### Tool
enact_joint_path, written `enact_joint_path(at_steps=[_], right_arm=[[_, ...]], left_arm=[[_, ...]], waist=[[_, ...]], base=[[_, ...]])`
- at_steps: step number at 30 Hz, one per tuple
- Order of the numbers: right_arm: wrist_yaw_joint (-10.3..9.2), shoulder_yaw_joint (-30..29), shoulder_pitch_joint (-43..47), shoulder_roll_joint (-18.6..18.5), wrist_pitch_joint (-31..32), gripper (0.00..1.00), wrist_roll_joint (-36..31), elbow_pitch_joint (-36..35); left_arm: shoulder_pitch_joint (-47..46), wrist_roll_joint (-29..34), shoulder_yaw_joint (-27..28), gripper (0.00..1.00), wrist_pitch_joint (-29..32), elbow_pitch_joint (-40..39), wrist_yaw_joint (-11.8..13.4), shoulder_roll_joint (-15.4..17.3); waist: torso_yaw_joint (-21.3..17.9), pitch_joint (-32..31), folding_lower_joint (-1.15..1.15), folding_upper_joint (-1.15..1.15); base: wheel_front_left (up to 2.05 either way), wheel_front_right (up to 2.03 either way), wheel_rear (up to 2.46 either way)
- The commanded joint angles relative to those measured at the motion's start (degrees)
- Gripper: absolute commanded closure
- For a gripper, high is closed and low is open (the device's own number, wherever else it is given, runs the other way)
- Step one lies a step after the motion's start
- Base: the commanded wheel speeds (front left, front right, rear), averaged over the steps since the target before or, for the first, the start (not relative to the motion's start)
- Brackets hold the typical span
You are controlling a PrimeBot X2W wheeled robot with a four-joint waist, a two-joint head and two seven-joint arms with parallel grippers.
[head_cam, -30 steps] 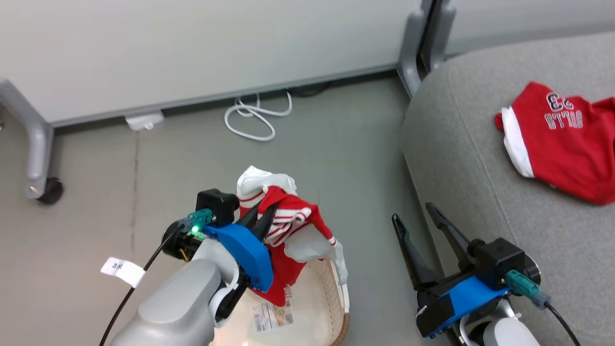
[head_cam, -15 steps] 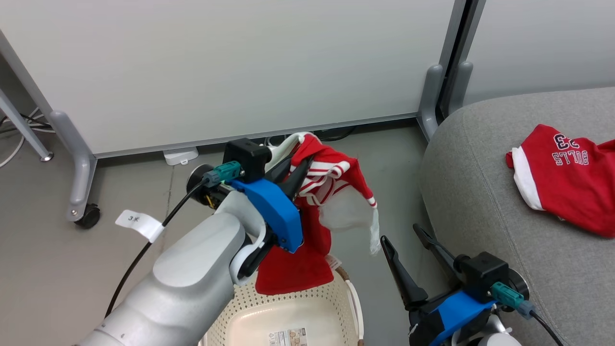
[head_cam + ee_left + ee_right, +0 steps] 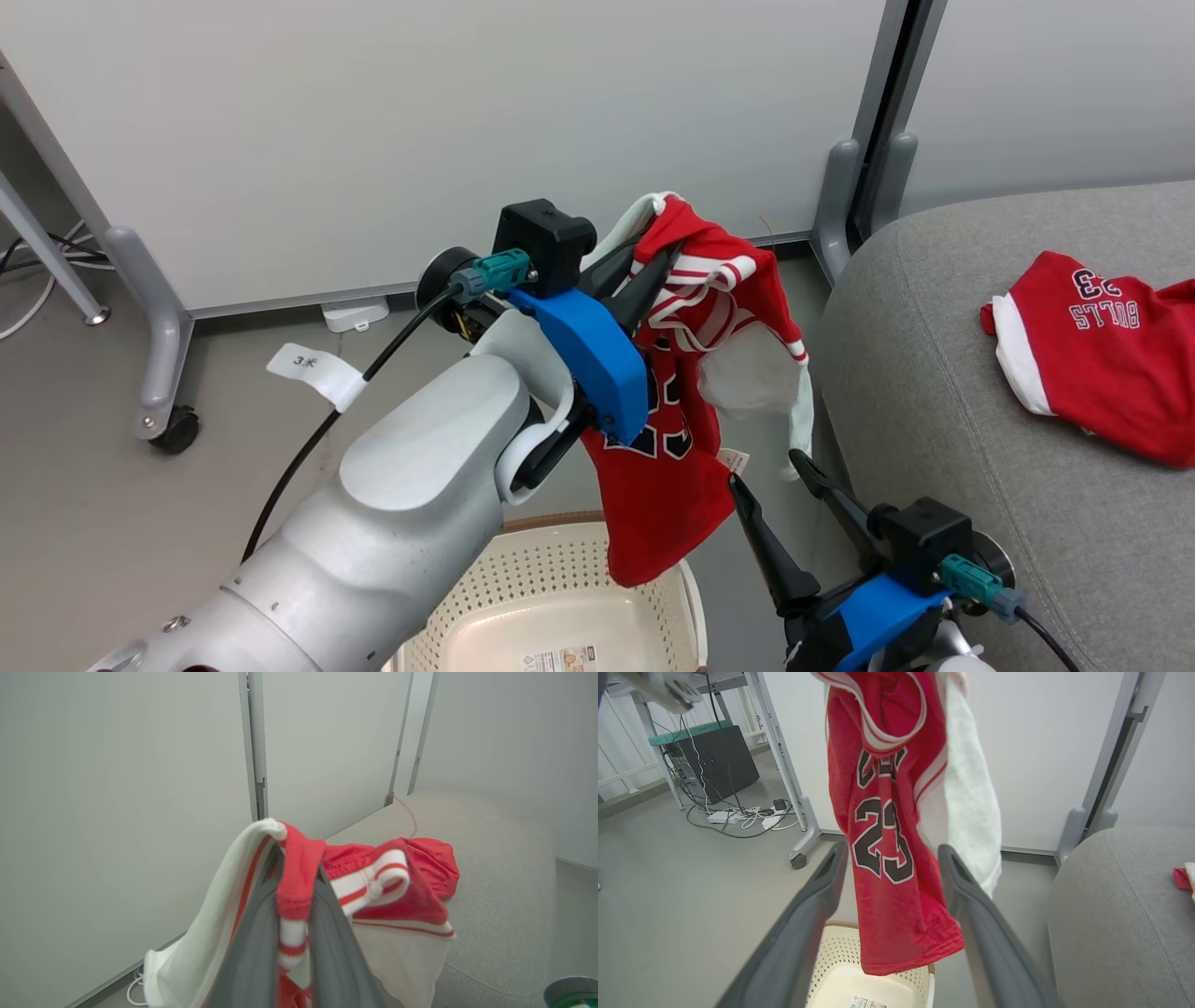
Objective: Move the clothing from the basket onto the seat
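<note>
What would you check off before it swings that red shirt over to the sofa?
1. Left tool shut on the red jersey: ok.
2. Hem clear of the basket: cannot tell; it hangs over the rim.
3. Right tool out of the path: not ok; it stands open between jersey and seat.
4. Free room on the seat beside the other garment: ok.

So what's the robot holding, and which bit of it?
The left pincer is shut on the red number-23 jersey, pinching its red-and-white striped trim at the top; the rest hangs above the basket. The right pincer is open, holding nothing.
</note>
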Motion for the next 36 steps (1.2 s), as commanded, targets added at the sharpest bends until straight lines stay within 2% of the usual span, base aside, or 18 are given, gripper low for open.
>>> enact_joint_path(at_steps=[1, 14, 26, 36], right_arm=[[0.03, 0.15, 0.31, -0.08, 0.13, 0.00, 0.56, 0.13], [0.03, 3.66, -5.56, -0.09, 2.52, 0.00, 2.46, 5.37], [0.03, 3.87, -17.03, -0.09, 3.45, 0.00, 3.04, 18.54], [0.03, 6.30, -23.96, -0.09, 1.79, 0.00, 5.58, 30.18]], left_arm=[[-0.86, 0.23, -0.20, 1.00, 0.18, 0.14, 0.05, -0.08], [-1.81, -0.07, -1.17, 1.00, 0.03, 0.46, -0.33, -1.53], [-3.03, -0.39, -2.56, 1.00, 0.31, 0.16, -0.55, -2.93], [-4.02, -1.05, -4.15, 1.00, 0.36, -0.26, -1.00, -3.79]], waist=[[-0.09, -0.02, 0.00, 0.00], [-0.35, 0.93, 0.00, 0.00], [-0.02, 1.52, 0.00, 0.00], [-0.10, 1.27, 0.00, 0.00]], base=[[0.00, 0.00, 0.00], [0.00, 0.00, 0.00], [0.00, 0.00, 0.00], [0.00, 0.00, 0.00]])
